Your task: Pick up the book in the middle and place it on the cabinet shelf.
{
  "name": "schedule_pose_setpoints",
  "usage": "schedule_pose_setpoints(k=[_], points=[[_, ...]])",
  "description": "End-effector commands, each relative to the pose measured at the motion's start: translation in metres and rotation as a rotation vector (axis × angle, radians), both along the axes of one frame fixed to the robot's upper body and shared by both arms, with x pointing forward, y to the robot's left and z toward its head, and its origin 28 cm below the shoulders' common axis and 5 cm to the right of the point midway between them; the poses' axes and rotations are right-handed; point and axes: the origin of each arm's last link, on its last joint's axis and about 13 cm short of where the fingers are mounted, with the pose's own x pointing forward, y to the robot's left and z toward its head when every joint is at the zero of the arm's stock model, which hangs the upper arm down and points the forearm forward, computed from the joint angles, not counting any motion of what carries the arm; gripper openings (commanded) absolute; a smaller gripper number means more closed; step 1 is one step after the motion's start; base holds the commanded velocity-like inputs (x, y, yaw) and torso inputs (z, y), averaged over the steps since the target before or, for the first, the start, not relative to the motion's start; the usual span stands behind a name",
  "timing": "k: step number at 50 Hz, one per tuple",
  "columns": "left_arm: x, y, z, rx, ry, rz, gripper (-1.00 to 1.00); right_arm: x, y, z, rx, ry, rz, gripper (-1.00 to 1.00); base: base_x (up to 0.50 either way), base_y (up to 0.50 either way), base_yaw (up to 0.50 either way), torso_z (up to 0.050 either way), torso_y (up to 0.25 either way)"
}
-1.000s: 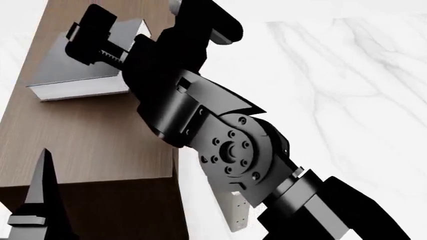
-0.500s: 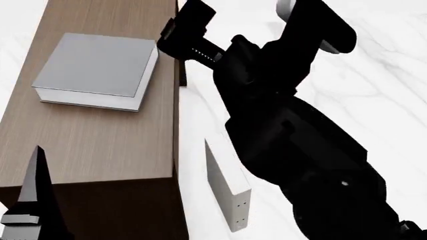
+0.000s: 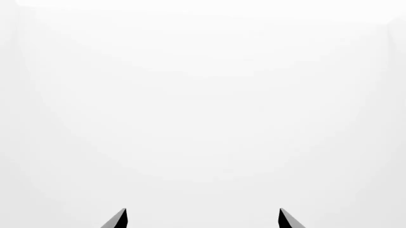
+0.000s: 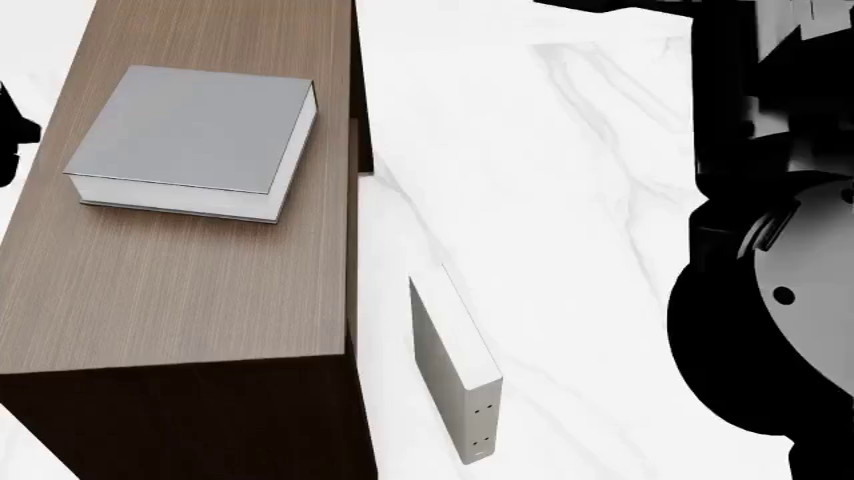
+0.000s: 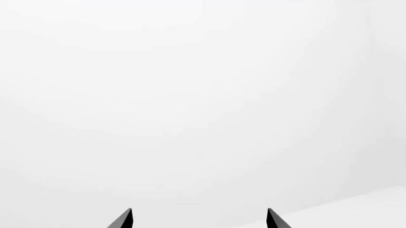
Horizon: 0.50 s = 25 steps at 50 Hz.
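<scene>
Jaws spread on both sides: the left gripper [image 3: 201,219] shows two dark, sharp-pointed fingertips [image 3: 119,219] well apart with nothing between them, only blank white beyond. Same story for the right gripper [image 5: 199,219], a pair of black wedge tips [image 5: 274,219] standing apart against plain white, gripping nothing.

From the head view, the book [image 4: 194,140] lies flat on the cabinet shelf [image 4: 174,280], up toward the far end of its top, about midway between the left edge and the right. It's a thick, squarish hardback, smooth matte grey cover, with a band of white page edges along the near side and the right side. It sits slightly skewed to the cabinet's edges.

That cabinet top is a long rectangle of light brown wood grain, fine streaks running lengthwise; the near face drops away in a much darker brown.

Just beside the cabinet's right side, on the white marble-veined floor [image 4: 574,180], a thinner cream-white book [image 4: 454,370] stands on edge, with small dots down its near end face. It's close to the cabinet's near right corner but apart from it.

At the right, the bulky black right arm [image 4: 767,300] fills the view, glossy rounded joint housings with a small pale stud. A sliver of black also shows at the far left edge.
</scene>
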Motion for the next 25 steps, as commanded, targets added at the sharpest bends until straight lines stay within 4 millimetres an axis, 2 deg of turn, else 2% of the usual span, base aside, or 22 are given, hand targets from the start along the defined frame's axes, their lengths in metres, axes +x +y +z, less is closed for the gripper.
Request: schedule_pose_setpoints(k=[1,3,4,8,12,16,25], points=[[0.007,-0.001,0.102,0.073,-0.256,0.044,1.00,-0.025,-0.016,0.061,-0.075,-0.286,-0.123,1.00,0.00,0.00,0.00,0.000,0.000],[0.007,-0.003,0.117,0.080,-0.286,0.012,1.00,-0.028,-0.016,0.069,-0.096,-0.311,-0.131,1.00,0.00,0.00,0.00,0.000,0.000],[0.006,-0.006,0.137,0.122,-0.334,0.037,1.00,-0.032,-0.015,0.078,-0.104,-0.343,-0.140,1.00,0.00,0.00,0.00,0.000,0.000],[0.004,-0.012,0.160,0.151,-0.363,0.023,1.00,-0.038,-0.014,0.088,-0.133,-0.370,-0.152,1.00,0.00,0.00,0.00,0.000,0.000],[-0.010,-0.020,0.188,0.159,-0.433,0.015,1.00,-0.045,-0.016,0.104,-0.159,-0.404,-0.164,1.00,0.00,0.00,0.00,0.000,0.000],[-0.013,-0.025,0.194,0.169,-0.467,0.023,1.00,-0.047,-0.017,0.112,-0.150,-0.427,-0.172,1.00,0.00,0.00,0.00,0.000,0.000],[-0.004,-0.028,0.204,0.174,-0.459,0.005,1.00,-0.046,-0.024,0.125,-0.134,-0.422,-0.173,1.00,0.00,0.00,0.00,0.000,0.000]])
